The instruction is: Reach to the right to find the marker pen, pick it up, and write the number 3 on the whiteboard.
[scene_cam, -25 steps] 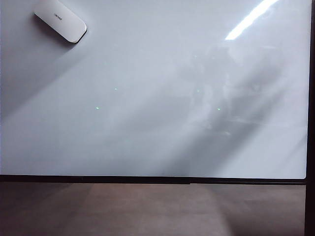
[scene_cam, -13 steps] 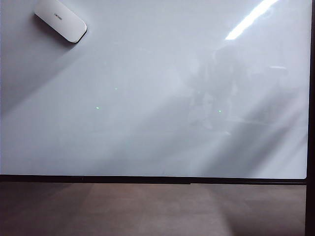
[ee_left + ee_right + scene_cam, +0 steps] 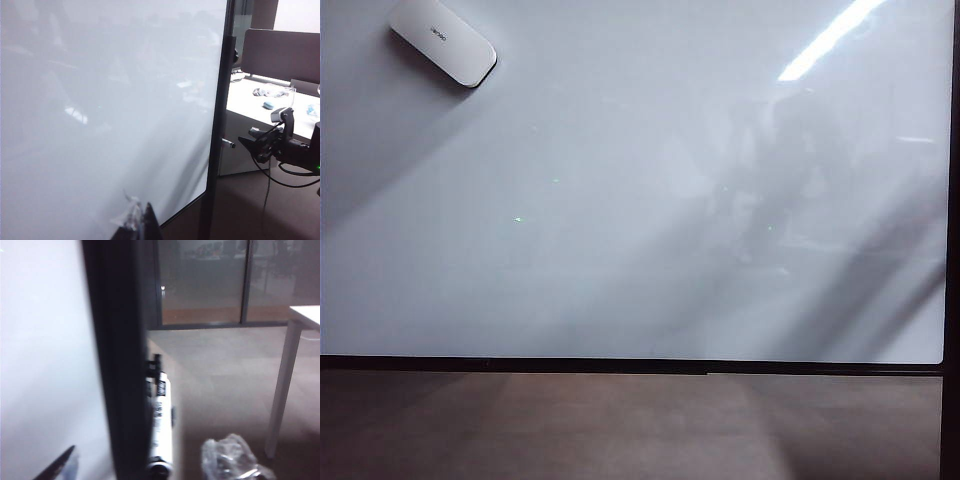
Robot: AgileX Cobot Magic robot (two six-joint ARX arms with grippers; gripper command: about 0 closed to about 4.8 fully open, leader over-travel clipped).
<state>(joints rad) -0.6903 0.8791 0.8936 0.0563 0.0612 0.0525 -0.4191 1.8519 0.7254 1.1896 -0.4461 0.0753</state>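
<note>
Nearest in, the left claw hangs low over the whiteboard. Only one dark tip of it shows, so I cannot tell how wide it stands, and nothing is visibly in it. The board itself is bare, no number 3 on it, just the white eraser parked up in the far left corner. In the exterior view neither arm shows at all, only murky reflections.

Now out to the right, past the black frame, and here's the one that matters: the marker pen is off the board altogether, tucked hard against the outside of that right-hand frame. The right claw is just beside it on the right and apart from it, while the left claw sits well away across the board, so this is the right arm's pick. From the right wrist camera the marker pen runs lengthways straight away from the lens, butt end close, dark tip far, parallel to the frame (almost end-on, an awkward line for a pinch). One finger peeks in over the board side. That claw stands open, and it has hold of nothing. I'd want the jaws straddling the barrel crosswise, clear of the frame.

Close in at the lower right, crumpled plastic wraps the right claw's other finger.
</note>
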